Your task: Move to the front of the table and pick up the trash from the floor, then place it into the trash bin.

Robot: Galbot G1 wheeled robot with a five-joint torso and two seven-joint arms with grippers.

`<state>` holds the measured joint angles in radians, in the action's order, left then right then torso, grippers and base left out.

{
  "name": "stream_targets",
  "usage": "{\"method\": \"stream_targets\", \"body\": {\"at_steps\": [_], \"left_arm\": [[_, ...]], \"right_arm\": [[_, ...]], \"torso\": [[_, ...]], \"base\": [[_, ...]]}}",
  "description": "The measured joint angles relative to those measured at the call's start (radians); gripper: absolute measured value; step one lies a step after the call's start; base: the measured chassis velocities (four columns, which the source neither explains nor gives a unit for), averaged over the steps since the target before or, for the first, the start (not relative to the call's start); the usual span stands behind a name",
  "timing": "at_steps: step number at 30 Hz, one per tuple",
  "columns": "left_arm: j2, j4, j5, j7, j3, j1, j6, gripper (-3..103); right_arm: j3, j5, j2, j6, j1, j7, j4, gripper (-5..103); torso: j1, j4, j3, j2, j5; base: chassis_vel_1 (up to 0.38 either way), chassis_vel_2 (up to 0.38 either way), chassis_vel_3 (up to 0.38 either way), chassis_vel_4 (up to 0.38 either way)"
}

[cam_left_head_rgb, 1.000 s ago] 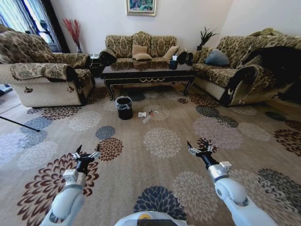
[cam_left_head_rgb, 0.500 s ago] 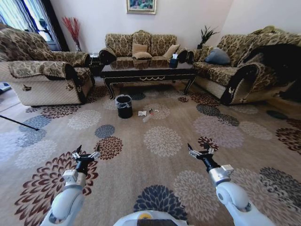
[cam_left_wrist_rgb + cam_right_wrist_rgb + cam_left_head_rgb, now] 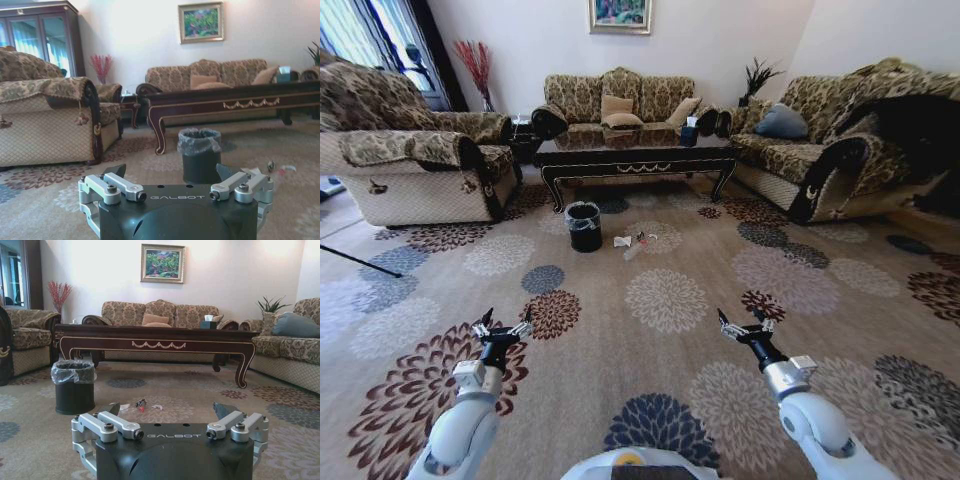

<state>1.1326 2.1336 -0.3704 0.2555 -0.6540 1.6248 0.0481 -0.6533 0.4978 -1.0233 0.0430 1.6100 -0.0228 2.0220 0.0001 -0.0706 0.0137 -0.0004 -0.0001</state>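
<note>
Across the beige flower-medallion carpet [image 3: 650,380], well ahead, stands the long dark glossy coffee table [image 3: 636,157]. Near its front edge sits the small black lined trash bin [image 3: 584,227], with crumpled white paper and a clear bottle [image 3: 632,245] just beside it. Left gripper [image 3: 501,327] and right gripper [image 3: 747,324] hover low, both spread wide, empty. Driving too far could scatter the litter.

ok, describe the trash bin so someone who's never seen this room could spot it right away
Find the long dark coffee table in front of the middle sofa. On the patterned carpet just off its front left leg stands the trash bin. It is small, round and black, with a clear liner folded over its rim, the only upright container there; the litter beside it lies flat.
</note>
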Motion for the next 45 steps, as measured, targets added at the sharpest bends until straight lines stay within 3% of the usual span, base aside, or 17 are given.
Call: {"method": "stream_targets", "body": {"at_steps": [8,45], "left_arm": [[0.0,-0.013,-0.005,0.007,0.006,-0.009,-0.029,100],[0.006,-0.024,-0.009,0.014,0.007,-0.016,-0.03,100]], "right_arm": [[0.004,-0.011,-0.002,0.01,0.001,0.014,-0.006,100],[0.016,-0.022,-0.001,0.007,0.006,0.02,0.001,100]], "torso": [[0.0,-0.0002,0.003,0.0,0.0],[0.0,0.0,0.009,0.0,0.0001]], "base": [[0.0,0.0,0.0,0.0],[-0.128,0.131,0.124,-0.131]]}}
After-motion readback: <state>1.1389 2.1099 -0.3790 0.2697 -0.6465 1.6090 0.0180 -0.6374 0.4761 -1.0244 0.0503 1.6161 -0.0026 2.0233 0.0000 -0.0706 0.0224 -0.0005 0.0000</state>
